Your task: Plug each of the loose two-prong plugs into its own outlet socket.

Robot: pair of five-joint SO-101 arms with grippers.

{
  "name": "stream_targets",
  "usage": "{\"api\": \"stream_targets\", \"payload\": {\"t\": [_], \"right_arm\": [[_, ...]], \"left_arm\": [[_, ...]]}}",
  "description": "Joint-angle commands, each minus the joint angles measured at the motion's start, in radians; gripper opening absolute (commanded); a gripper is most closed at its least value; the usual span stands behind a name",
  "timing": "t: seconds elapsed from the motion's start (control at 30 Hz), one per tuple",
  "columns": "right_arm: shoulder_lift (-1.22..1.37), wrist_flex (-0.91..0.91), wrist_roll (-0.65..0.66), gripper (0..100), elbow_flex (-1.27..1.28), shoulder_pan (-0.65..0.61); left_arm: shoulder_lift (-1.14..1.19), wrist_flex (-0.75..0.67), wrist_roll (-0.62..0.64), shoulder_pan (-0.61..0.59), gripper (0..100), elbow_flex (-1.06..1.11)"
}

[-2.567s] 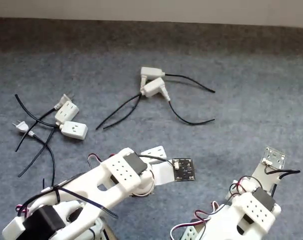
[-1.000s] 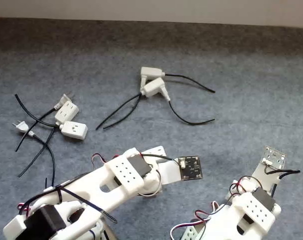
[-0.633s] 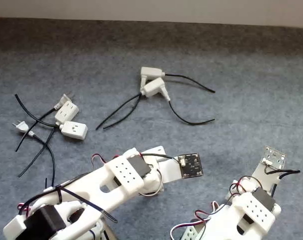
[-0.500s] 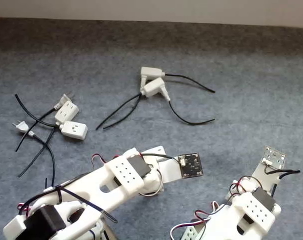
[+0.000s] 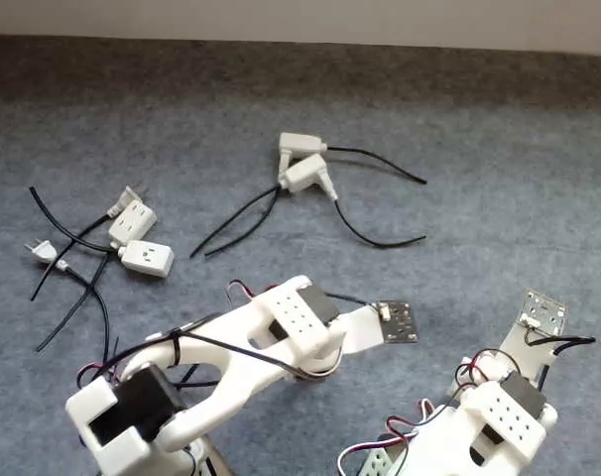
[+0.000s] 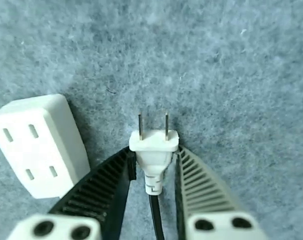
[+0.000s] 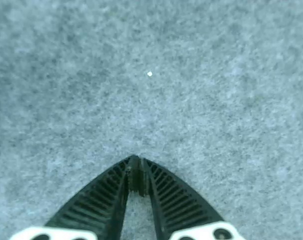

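My left gripper (image 6: 155, 154) is clenched on a white two-prong plug (image 6: 152, 142). I hold it by its body, with the two prongs pointing away from me and its black cord running back between the jaws. Just beside it on the grey carpet (image 5: 499, 178) lies a white outlet block (image 6: 39, 145), its slots showing, not touching the plug. My right gripper (image 7: 136, 172) is pressed closed on nothing and hangs over bare carpet. I judge the task to be in its early part: this plug is picked up but not yet in any socket, and its prongs do not point at the block's slots, so I think a turn is needed first. In the high view, on the left side, I count two more outlets, an upper block (image 5: 132, 222) and a lower block (image 5: 148, 258), among tangled black cords (image 5: 77, 288). A small loose plug (image 5: 44, 250) lies apart from them with its prongs free, so that one is left to do. A second plug (image 5: 122, 203) touches the upper block; whether it is seated I cannot tell. In the middle are two white blocks, each with a plug seated in it, and they look to me like two finished pairs. So I count three plugs, three blocks and two joined pairs.
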Motion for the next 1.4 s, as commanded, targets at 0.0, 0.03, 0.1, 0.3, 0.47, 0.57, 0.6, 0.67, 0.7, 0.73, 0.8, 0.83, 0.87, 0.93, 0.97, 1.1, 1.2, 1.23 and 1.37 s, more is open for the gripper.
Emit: {"api": "stream_targets", "payload": {"t": [0.0, 0.03, 0.1, 0.3, 0.47, 0.57, 0.6, 0.67, 0.7, 0.73, 0.8, 0.83, 0.87, 0.93, 0.97, 1.1, 1.2, 1.23, 1.37], "right_arm": [[-0.002, -0.036, 0.006, 0.9, 0.01, -0.021], [-0.002, -0.036, 0.006, 0.9, 0.01, -0.021], [-0.002, -0.036, 0.006, 0.9, 0.01, -0.021], [-0.002, -0.036, 0.006, 0.9, 0.01, -0.021], [-0.002, -0.036, 0.005, 0.9, 0.01, -0.021], [-0.002, -0.036, 0.003, 0.9, 0.01, -0.021], [-0.002, -0.036, 0.003, 0.9, 0.01, -0.021], [-0.002, -0.036, 0.003, 0.9, 0.01, -0.021], [-0.002, -0.036, 0.003, 0.9, 0.01, -0.021], [-0.002, -0.036, 0.003, 0.9, 0.01, -0.021], [-0.002, -0.036, 0.003, 0.9, 0.01, -0.021], [-0.002, -0.036, 0.003, 0.9, 0.01, -0.021], [-0.002, -0.036, 0.003, 0.9, 0.01, -0.021], [-0.002, -0.036, 0.003, 0.9, 0.01, -0.022], [-0.002, -0.036, 0.003, 0.9, 0.01, -0.022], [-0.002, -0.036, 0.003, 0.9, 0.01, -0.024], [-0.002, -0.036, 0.002, 0.9, 0.01, -0.025], [-0.002, -0.036, 0.002, 0.9, 0.01, -0.025], [-0.002, -0.036, 0.002, 0.9, 0.01, -0.03]], "left_arm": [[0.01, 0.006, 0.034, -0.001, 1, -0.035], [0.01, 0.006, 0.037, -0.002, 1, -0.035], [0.01, 0.006, 0.038, -0.015, 1, -0.035], [0.007, 0.017, 0.038, -0.015, 1, -0.042], [-0.13, 0.167, 0.038, -0.015, 1, -0.147], [-0.274, 0.239, 0.035, -0.018, 1, -0.213], [-0.315, 0.245, 0.035, -0.018, 1, -0.222], [-0.39, 0.249, 0.034, -0.015, 1, -0.231], [-0.417, 0.249, 0.034, -0.015, 1, -0.234], [-0.437, 0.249, 0.034, -0.015, 1, -0.239], [-0.461, 0.247, 0.034, -0.016, 1, -0.24], [-0.467, 0.242, 0.034, -0.018, 1, -0.239], [-0.472, 0.218, 0.035, -0.016, 1, -0.229], [-0.479, 0.143, 0.04, -0.013, 1, -0.189], [-0.483, 0.094, 0.041, -0.004, 1, -0.163], [-0.547, -0.178, 0.176, 0.051, 1, -0.013], [-0.618, -0.391, 0.288, 0.067, 1, 0.108], [-0.638, -0.457, 0.315, 0.067, 1, 0.148], [-0.71, -0.694, 0.407, 0.065, 1, 0.294]]}}
